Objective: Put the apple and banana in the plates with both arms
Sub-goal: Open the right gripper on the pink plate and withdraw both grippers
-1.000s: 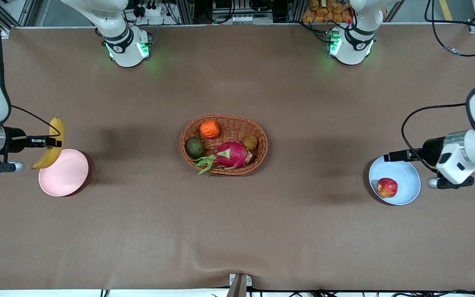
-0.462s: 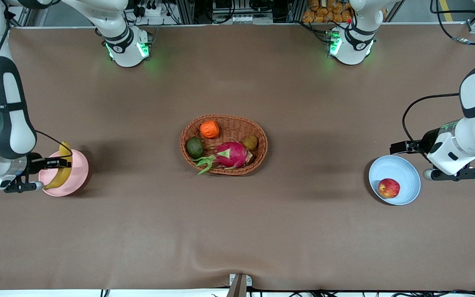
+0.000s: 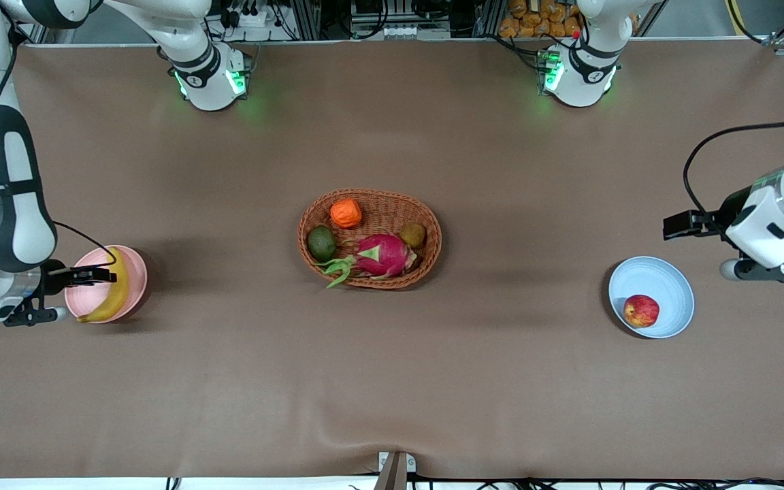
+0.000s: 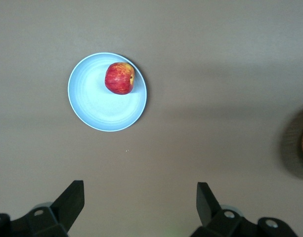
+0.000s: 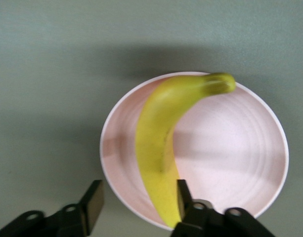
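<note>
right arm: reaches out to its own end of the table, forearm low | right gripper (image 3: 103, 275): fingers spread apart, gripping nothing | left arm: raised at its own end | left gripper (image 3: 667, 226): fingers wide apart, empty, up in the air

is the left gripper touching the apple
Apart. The left wrist view shows the open left gripper with bare table between it and the apple in the blue plate.

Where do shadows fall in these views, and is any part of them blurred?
Front view: soft dark patches on the table beside the basket. Right wrist view: a shadow band crosses the pink plate under the banana. Left wrist view: the apple is sharp.
</note>
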Robot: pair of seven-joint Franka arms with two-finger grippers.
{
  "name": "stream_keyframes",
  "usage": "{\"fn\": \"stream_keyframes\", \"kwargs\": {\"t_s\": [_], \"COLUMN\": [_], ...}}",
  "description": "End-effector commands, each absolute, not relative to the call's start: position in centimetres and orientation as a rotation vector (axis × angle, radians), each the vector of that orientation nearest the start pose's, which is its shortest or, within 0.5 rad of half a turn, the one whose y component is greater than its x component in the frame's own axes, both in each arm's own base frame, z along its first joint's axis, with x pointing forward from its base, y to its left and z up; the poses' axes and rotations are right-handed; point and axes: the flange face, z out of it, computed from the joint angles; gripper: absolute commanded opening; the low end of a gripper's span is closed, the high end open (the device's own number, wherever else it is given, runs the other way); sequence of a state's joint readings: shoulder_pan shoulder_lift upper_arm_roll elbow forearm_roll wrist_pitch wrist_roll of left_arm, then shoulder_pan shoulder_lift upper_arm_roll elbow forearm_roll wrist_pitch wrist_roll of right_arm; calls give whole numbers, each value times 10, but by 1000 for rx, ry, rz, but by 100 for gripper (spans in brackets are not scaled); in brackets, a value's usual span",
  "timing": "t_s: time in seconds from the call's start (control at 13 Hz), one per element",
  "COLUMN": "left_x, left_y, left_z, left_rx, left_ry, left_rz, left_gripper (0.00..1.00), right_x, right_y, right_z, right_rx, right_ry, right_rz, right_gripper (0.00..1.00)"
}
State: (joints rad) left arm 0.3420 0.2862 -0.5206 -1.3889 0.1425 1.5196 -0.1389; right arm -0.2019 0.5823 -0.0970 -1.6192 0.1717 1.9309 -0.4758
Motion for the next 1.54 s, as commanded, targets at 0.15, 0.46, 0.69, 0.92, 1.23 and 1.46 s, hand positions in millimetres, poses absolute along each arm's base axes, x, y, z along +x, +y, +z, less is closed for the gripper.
{"fn": "stream_keyframes", "kwargs": {"t_s": [0.15, 0.46, 0.69, 0.92, 1.23, 1.46], "left_x": [578, 539, 517, 505, 514, 524], "left_y": [-81, -72, -66, -54, -33, -26], "left_z": [628, 643, 649, 649, 644, 652], "left_rx": [-3048, -3081, -3075, -3077, -3078, -3078], "left_ry": [79, 13, -3, -27, -92, -120], "left_rz": [26, 54, 75, 88, 109, 108], "left_gripper": [100, 100, 100, 100, 100, 100], "right_x": [633, 609, 576, 580, 579, 547], "right_y": [-131, -37, 15, 16, -27, -31], "right_z": [369, 431, 445, 487, 589, 649], "right_rx": [-2959, -2994, -3042, -3049, -3048, -3046], "right_ry": [-278, -252, -260, -220, -126, 20], "right_rz": [159, 75, -39, -1, 1, 84], "right_gripper": [100, 100, 100, 100, 100, 100]}}
